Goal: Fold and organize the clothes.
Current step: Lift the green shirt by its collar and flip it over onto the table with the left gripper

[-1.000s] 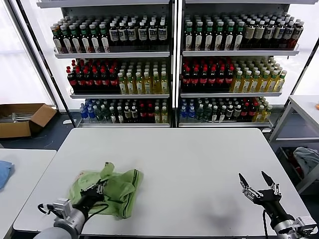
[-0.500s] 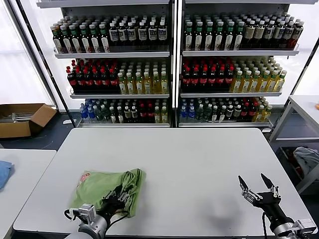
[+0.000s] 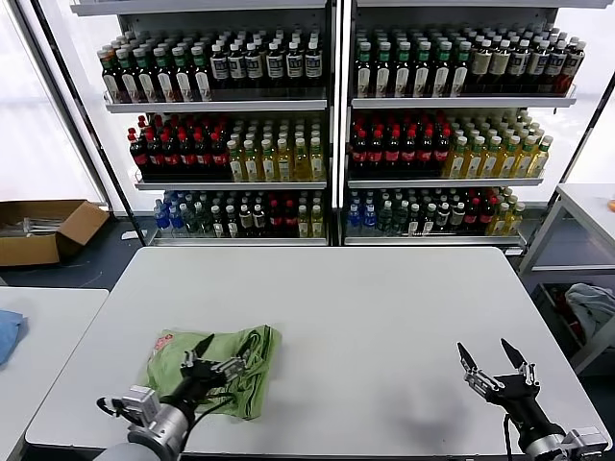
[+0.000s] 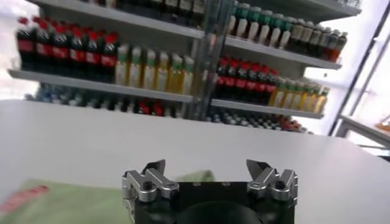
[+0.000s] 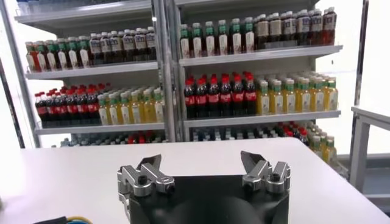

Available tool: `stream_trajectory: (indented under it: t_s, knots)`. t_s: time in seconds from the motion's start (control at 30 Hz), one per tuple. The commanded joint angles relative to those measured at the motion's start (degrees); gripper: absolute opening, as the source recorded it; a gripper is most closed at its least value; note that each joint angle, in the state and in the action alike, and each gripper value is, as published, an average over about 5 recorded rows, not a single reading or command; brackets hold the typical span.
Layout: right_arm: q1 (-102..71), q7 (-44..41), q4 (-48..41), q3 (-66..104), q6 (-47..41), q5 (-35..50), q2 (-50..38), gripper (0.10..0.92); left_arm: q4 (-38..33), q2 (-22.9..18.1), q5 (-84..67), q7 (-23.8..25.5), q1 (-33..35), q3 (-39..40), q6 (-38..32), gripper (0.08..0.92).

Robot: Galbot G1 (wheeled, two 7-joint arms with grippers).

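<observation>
My left gripper (image 3: 217, 352) hangs wide over the shirt (image 3: 213, 378), holding nothing. The shirt lies roughly folded near the table's (image 3: 365, 317) front-left edge. My right gripper (image 3: 491, 363) waits wide, well right of the shirt.

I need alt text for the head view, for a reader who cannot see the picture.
A light green polo shirt lies folded on the near left of a white table, with the open left end effector over it. The open right end effector is over the table's near right. Shelves of bottles stand behind.
</observation>
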Motion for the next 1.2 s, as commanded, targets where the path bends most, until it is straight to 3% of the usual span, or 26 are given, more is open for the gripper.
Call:
stream_trajectory:
  t_s: [0.03,0.27,0.5,0.77,1.0,1.2]
  knots:
    - [-0.04,0.03,0.21,-0.12,-0.03,0.59,0.04,0.823,8.81,1.71,8.06,1.84,2.23,-6.92,-6.87,0.821]
    - [-0.1,0.04,0.19,0.53,-0.08,0.87,-0.32,0.823,9.48,-1.95,12.91,2.31,3.82,-1.2,-8.81,0.823]
    - [0.81,0.3,1.26,-0.58,-0.91,1.32,0.15,0.823,9.1,-5.46,14.7,1.48,0.24,9.41,-6.71,0.823]
    - [-0.36,0.25,1.41,1.13,-0.65,2.07,0.12,0.823,8.25,-6.27,13.87,0.91,-1.89,15.1,-4.58,0.823]
    - [-0.28,0.24,1.42,0.98,-0.62,1.99,0.89,0.823,-1.58,-4.17,8.42,-0.33,0.29,8.53,-2.78,0.823]
    - [0.19,0.27,1.27,0.68,-0.69,1.91,0.97,0.823,-7.61,-1.72,-1.82,-2.19,1.64,-6.48,-0.85,0.823]
